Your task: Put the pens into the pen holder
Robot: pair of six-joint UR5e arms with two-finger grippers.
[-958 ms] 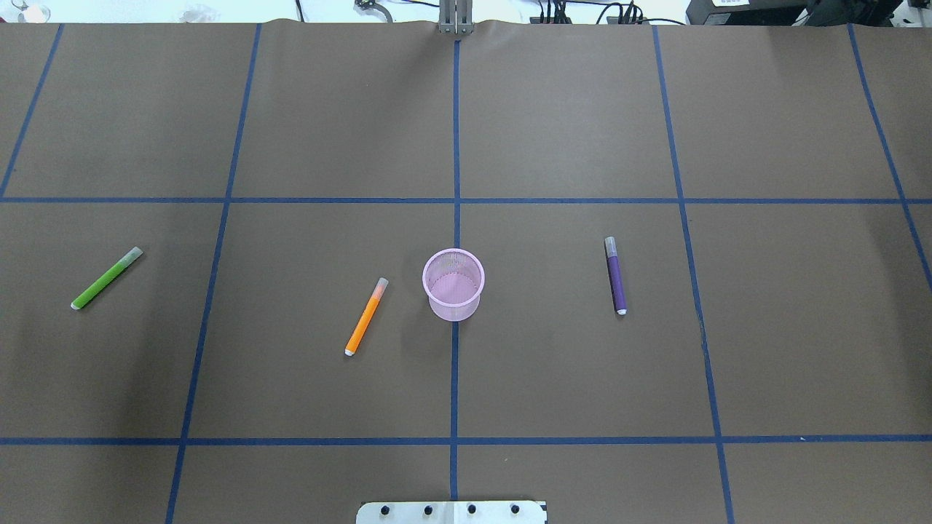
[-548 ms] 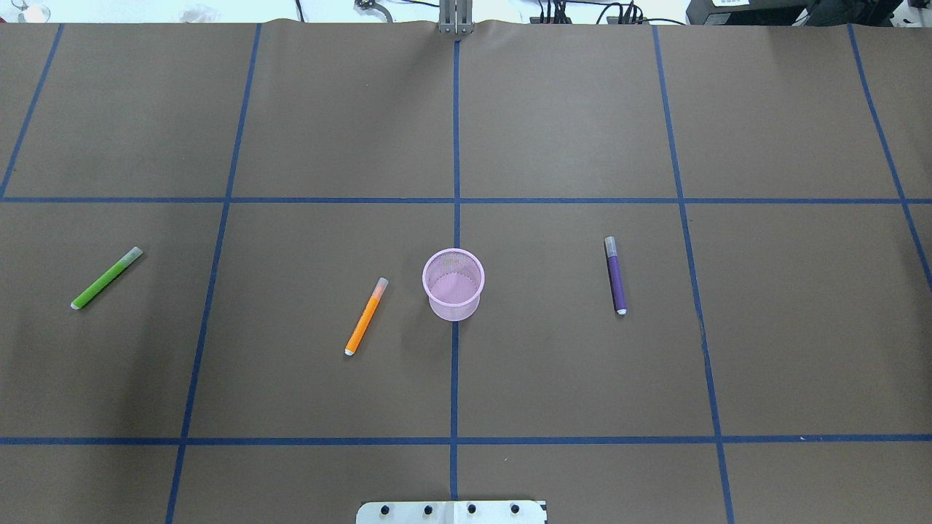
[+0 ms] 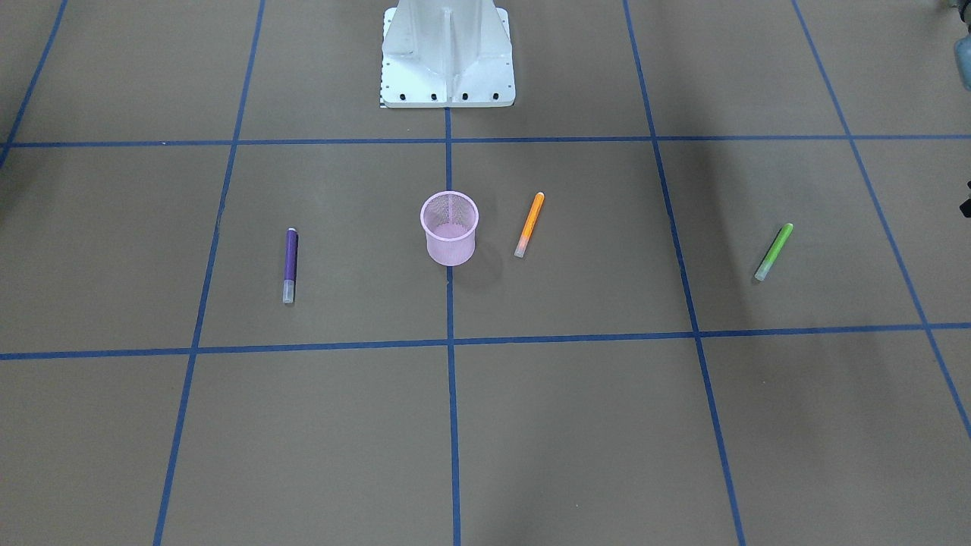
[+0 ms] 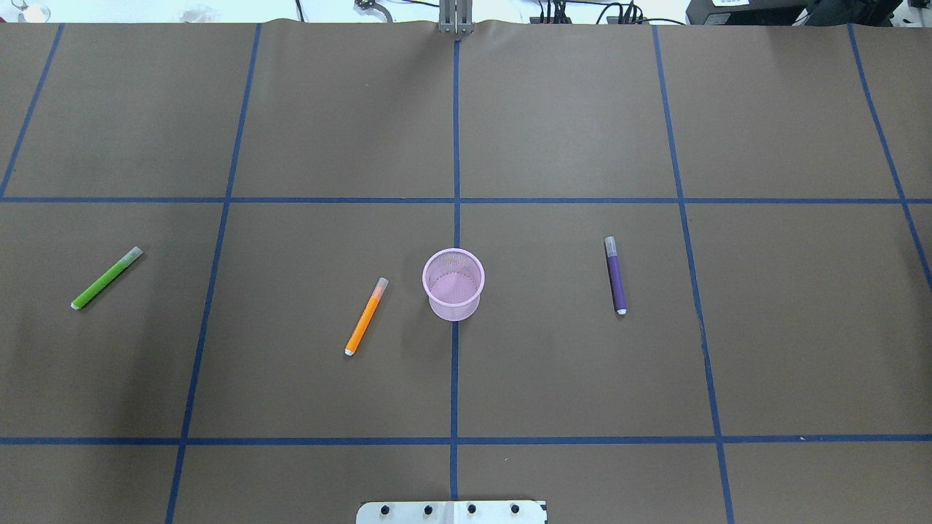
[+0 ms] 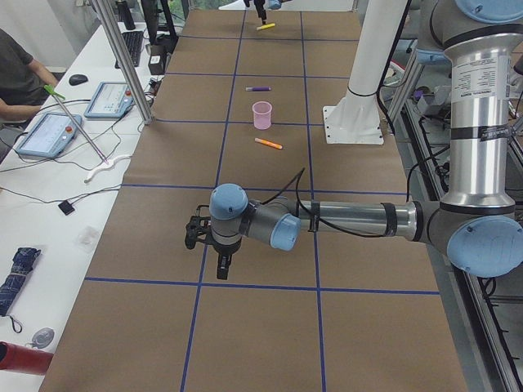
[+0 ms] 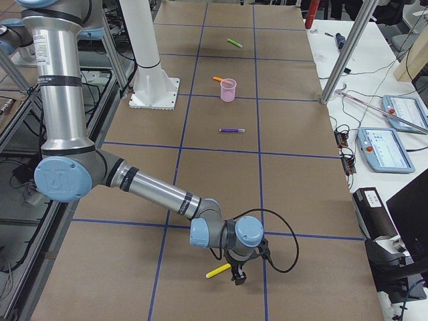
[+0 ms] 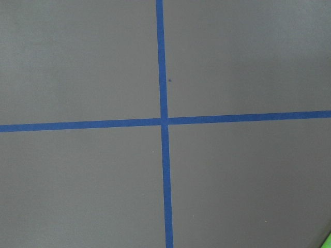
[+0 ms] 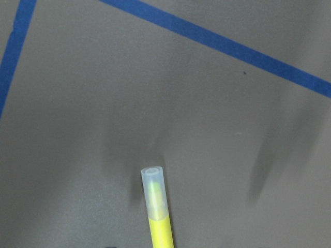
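Observation:
The pink mesh pen holder [image 4: 453,309] [image 3: 449,246] stands upright at the table's middle. The orange pen [image 4: 365,317] [image 3: 529,224] lies just to its left. The purple pen [image 4: 616,275] [image 3: 289,265] lies to its right and the green pen [image 4: 106,278] [image 3: 774,252] far left. The yellow pen [image 6: 218,271] [image 8: 158,212] is at the table's far right end, right by my right gripper [image 6: 237,275]. It is not held. My left gripper [image 5: 221,265] hovers well above the left end, with no pen under it. Neither gripper's fingers show clearly.
The robot's white base plate [image 4: 451,511] [image 3: 447,53] sits at the near edge. An operators' desk with tablets [image 5: 49,135] [image 6: 391,147] and metal posts [image 5: 122,57] run along the far side. Blue tape lines [image 7: 163,122] grid the brown table.

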